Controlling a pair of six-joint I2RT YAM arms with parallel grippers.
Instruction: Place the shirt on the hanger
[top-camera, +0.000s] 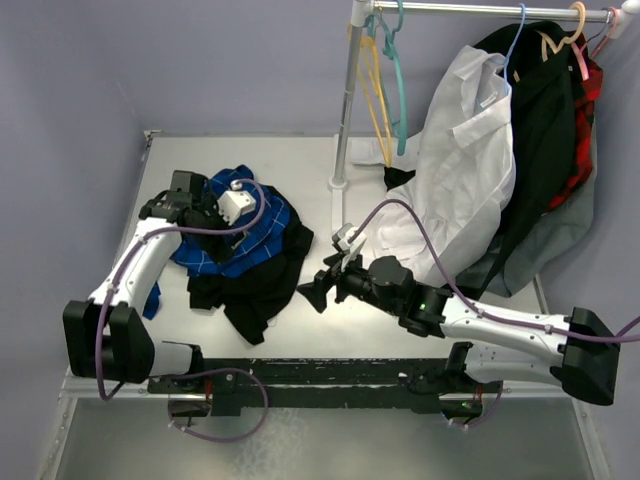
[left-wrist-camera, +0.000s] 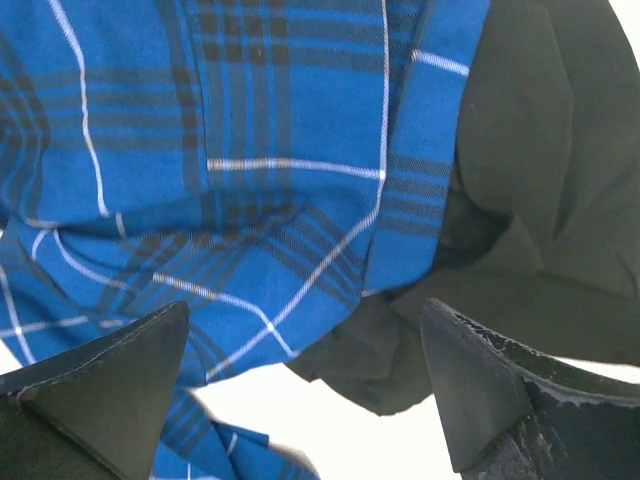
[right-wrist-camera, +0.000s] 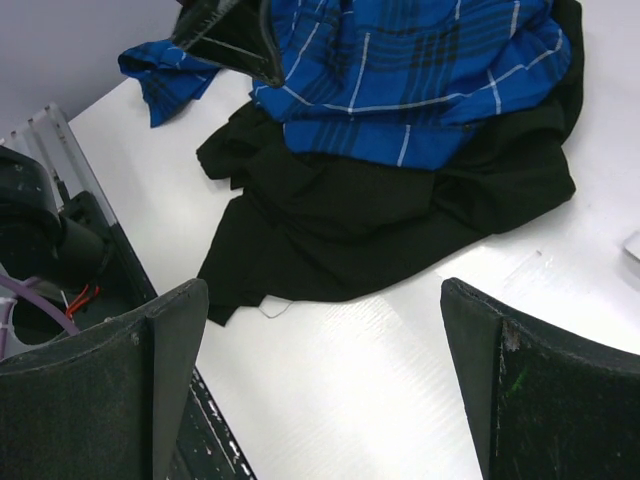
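Directly under your left gripper (left-wrist-camera: 305, 305), jaws spread wide and empty, lies the shirt (left-wrist-camera: 250, 200), heaped on the black garment (left-wrist-camera: 540, 200); your right gripper (right-wrist-camera: 325, 290), equally agape, sits farther off

Black garment (top-camera: 255, 290) partly under the shirt (top-camera: 225, 250)

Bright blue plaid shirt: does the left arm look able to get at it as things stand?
Probably yes. The left hand hangs open right above the bright blue plaid shirt, which lies uppermost on the crumpled black garment; nothing covers it.
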